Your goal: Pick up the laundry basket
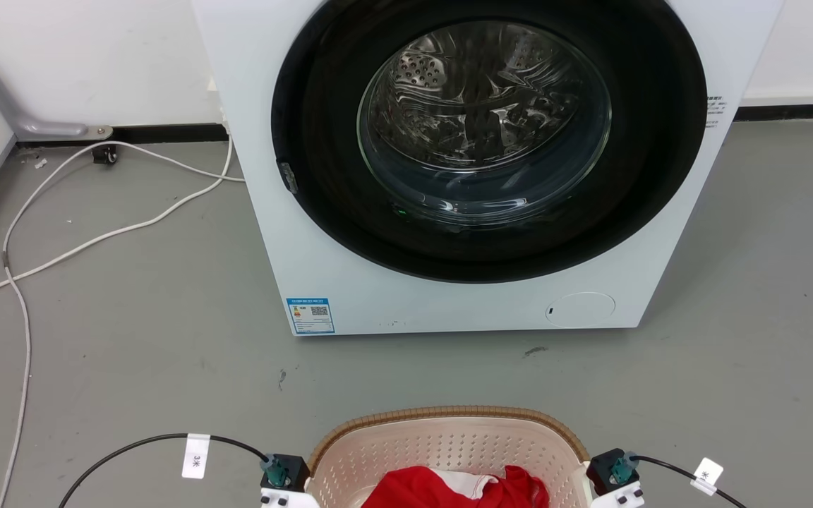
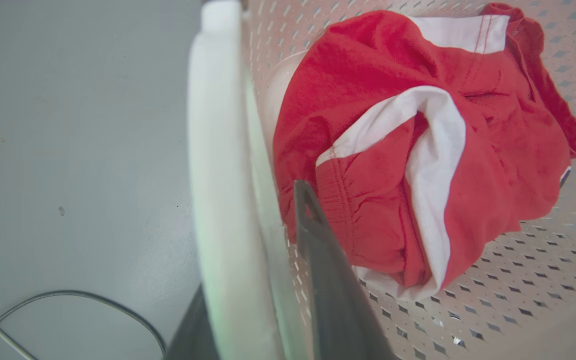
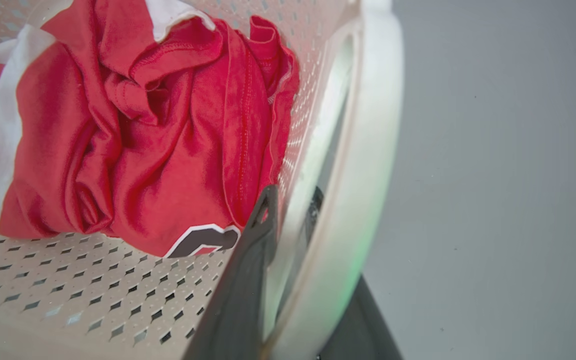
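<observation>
Cream perforated plastic laundry basket sits on the grey floor, long axis running straight across between the arms. Left gripper and right gripper each narrowly clamp a white side handle, equally near.

Smooth grey floor, few dark specks. White wall behind, black skirting along base. White front-load washing machine at centre, dark-rimmed round glass door, blue label low on front. White cables trail across floor at left.
</observation>
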You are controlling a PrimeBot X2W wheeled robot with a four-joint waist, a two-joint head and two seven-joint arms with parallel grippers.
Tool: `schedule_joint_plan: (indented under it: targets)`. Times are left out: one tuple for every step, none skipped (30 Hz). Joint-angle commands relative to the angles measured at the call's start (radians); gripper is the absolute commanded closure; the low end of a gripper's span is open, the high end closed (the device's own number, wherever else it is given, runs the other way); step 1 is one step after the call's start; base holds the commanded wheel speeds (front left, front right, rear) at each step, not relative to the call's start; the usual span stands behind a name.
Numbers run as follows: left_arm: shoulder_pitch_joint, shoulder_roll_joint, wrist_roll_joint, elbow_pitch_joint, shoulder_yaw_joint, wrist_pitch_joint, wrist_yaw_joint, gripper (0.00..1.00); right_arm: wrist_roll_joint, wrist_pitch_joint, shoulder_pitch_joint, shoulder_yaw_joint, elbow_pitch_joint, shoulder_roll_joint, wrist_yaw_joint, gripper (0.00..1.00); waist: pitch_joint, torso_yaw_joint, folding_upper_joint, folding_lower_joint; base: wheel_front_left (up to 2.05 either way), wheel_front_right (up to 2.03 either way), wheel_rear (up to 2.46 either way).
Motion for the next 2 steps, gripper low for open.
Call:
schedule_joint_plan:
  targets:
    - [-0.009,-0.012,-0.001,-0.013,-0.008,-0.008,-0.020,1.00,-0.002,-0.007,-0.009,0.010,-0.004,0.005,0.004,1.00,-0.001,0.000,0.0000,0.0000,0.00,0.00,0.00]
    - [-0.009,-0.011,-0.002,-0.013,-0.010,-0.008,-0.020,1.00,0.000,-0.007,-0.008,0.012,-0.004,0.004,0.004,1.00,-0.001,-0.001,0.0000,0.0000,0.00,0.00,0.00]
